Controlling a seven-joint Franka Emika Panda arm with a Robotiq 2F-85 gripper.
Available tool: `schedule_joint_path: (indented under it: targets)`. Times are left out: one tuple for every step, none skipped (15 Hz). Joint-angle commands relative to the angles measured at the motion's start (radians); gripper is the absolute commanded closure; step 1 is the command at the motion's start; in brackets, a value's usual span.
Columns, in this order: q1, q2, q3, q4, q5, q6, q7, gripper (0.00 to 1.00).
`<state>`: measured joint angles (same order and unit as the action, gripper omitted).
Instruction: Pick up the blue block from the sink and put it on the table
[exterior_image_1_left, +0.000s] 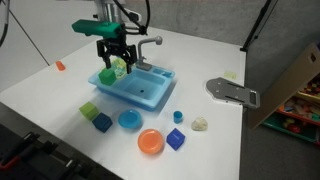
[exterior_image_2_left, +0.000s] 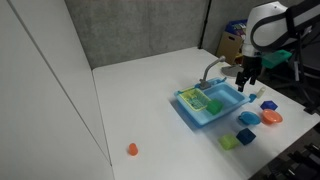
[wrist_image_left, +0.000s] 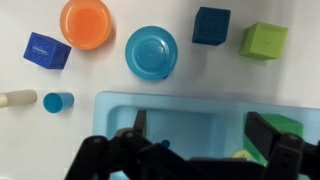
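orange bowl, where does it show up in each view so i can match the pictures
In an exterior view: orange bowl at bottom centre, on the near side of the sink.
In an exterior view: far right, to the right of the sink.
Wrist view: top left, above the sink.
Shared landmark: the sink.

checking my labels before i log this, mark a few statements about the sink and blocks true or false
1. The dark blue block lies in the sink. False: it sits on the table, near the orange bowl.
2. A green block is in the sink. True.
3. The tool hangs over the sink. True.
4. The tool grips a block. False: in the wrist view its jaws stand open with only bare sink floor between them.
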<state>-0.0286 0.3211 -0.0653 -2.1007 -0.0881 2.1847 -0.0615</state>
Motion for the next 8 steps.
schedule_joint_path:
  targets:
    - [0.013,-0.092,0.028,-0.017,0.019,-0.083,0.027,0.0]
    - [0.016,-0.115,0.035,-0.017,0.026,-0.103,0.032,0.0]
    - [0.019,-0.136,0.04,-0.017,0.032,-0.119,0.039,0.0]
    - [0.02,-0.159,0.043,-0.016,0.038,-0.135,0.047,0.0]
    - [0.02,-0.182,0.047,-0.014,0.045,-0.153,0.052,0.0]
    - [0.021,-0.203,0.048,-0.012,0.047,-0.164,0.061,0.0]
    - [0.022,-0.225,0.05,-0.01,0.05,-0.178,0.069,0.0]
    - [0.023,-0.25,0.05,-0.004,0.048,-0.195,0.081,0.0]
